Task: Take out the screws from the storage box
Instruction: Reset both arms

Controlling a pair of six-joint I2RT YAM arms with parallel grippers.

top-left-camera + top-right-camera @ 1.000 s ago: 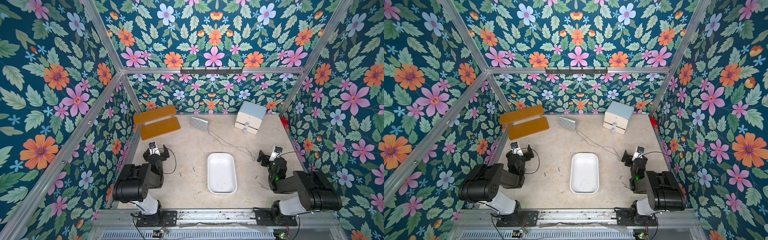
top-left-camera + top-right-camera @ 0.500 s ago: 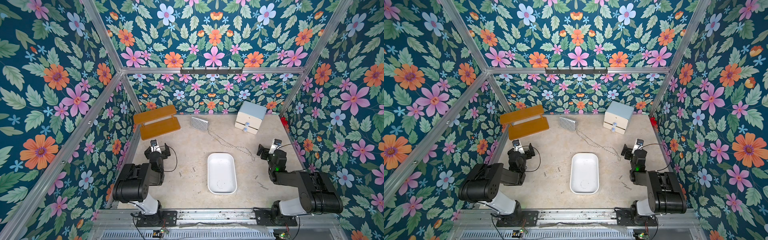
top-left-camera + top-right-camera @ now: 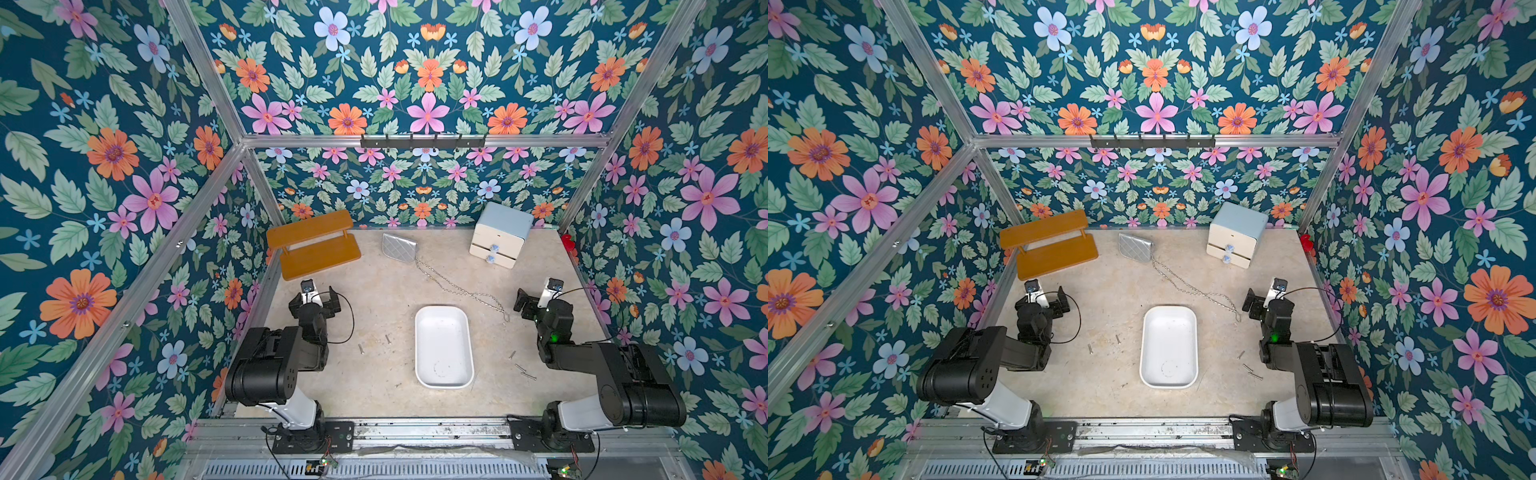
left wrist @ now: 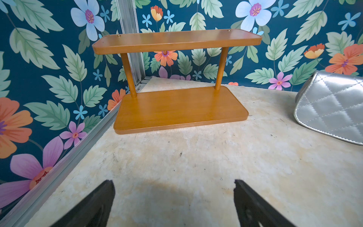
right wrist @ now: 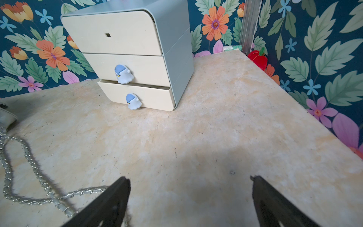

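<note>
The storage box (image 3: 443, 340) sits open on the bench (image 3: 386, 386) between the two arms. Its white floor looks bare apart from a few specks and a faint ring mark. The screws (image 3: 519, 367) all lie outside it, flat on the bench. Two are just beside the box's left wall, one of them (image 3: 360, 348) a little farther out than the other. Three are clustered off its right wall toward the near corner, so the emptying looks finished, or nearly so. The left tool (image 4: 173, 184) is released, its jaws spread over bare bench beyond the box's far left corner with nothing between them. The right tool (image 5: 189, 180) is likewise spread and empty beyond the box's far right corner, and the silver chain (image 3: 457, 286) trails close by it. If any screw needed moving again, it would likely be light, rigid and smooth (and prone to roll or skid once nudged). The sensible hold is a pinch across the shank near its middle, with the fingertips brought right down to the bench. The close trio to the right of the box would be fiddly to separate. The box itself looks light enough to slide if bumped.
</note>
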